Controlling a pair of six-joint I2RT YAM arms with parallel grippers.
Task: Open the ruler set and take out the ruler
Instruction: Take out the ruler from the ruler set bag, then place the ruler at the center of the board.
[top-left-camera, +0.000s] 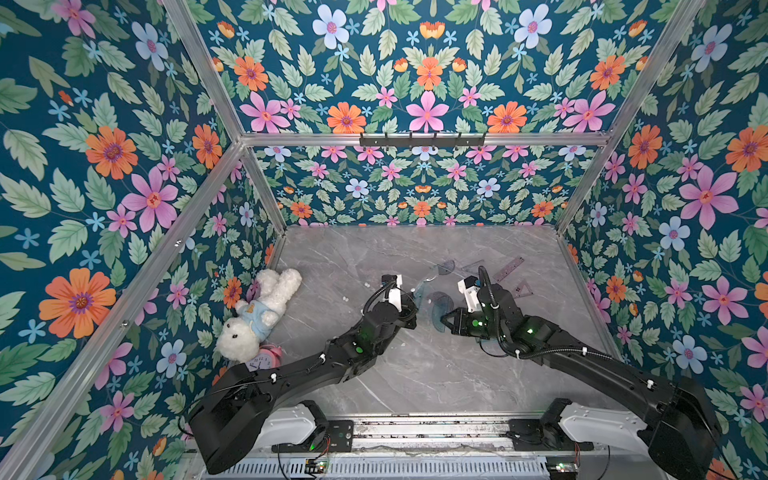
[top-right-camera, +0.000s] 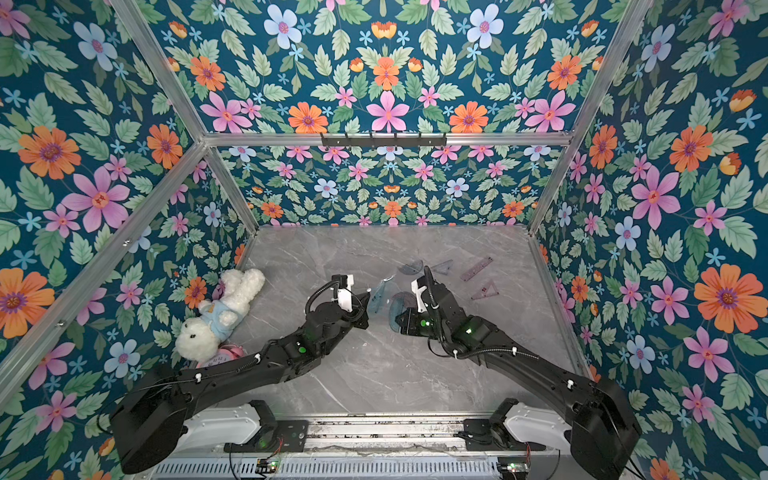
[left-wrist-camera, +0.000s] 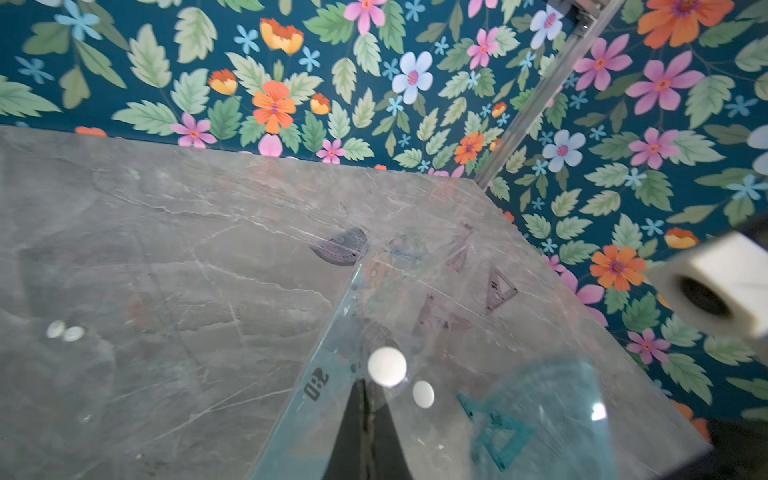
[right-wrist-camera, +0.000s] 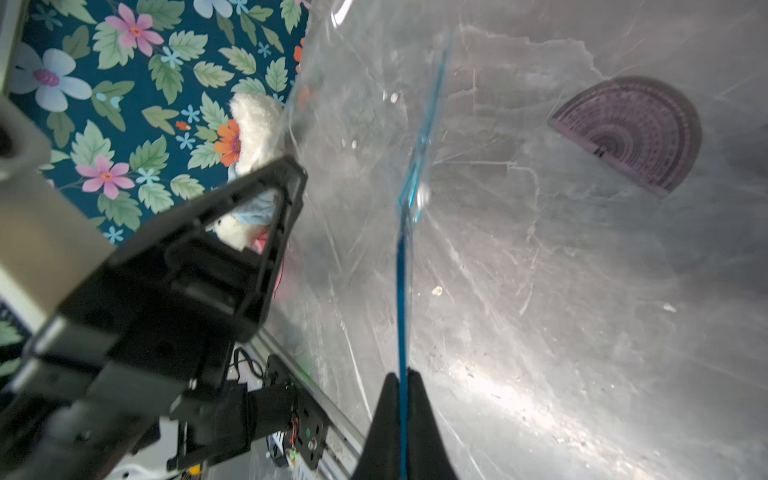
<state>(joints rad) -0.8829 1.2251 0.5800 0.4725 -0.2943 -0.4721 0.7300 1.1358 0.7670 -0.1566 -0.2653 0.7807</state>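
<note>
Before us the grey marble table (top-left-camera: 415, 374) is hemmed on three sides by flowered walls and aluminium posts, and the widest bare room lies on the near half, between the two arms and the base rail. By the left wall lie a plush toy (top-left-camera: 266, 307) and a pink alarm clock (top-left-camera: 266, 359); toward the far right corner a purple protractor (right-wrist-camera: 631, 133), a purple straight ruler (top-left-camera: 509, 269) and a purple triangle (top-left-camera: 524, 289) lie flat and apart from each other. The ruler set (top-left-camera: 424, 297) is a clear, scuffed plastic pouch with white snap buttons, holding blue-green pieces: a blue triangle (left-wrist-camera: 498, 436) and a strip printed with numbers. It is near the middle of the table, between the two arms, lifted clear of the marble. The left gripper (left-wrist-camera: 365, 399) is clenched on the pouch just beside the buttons. The right gripper (right-wrist-camera: 401, 382) is clenched on the blue protractor, out of the pouch
</note>
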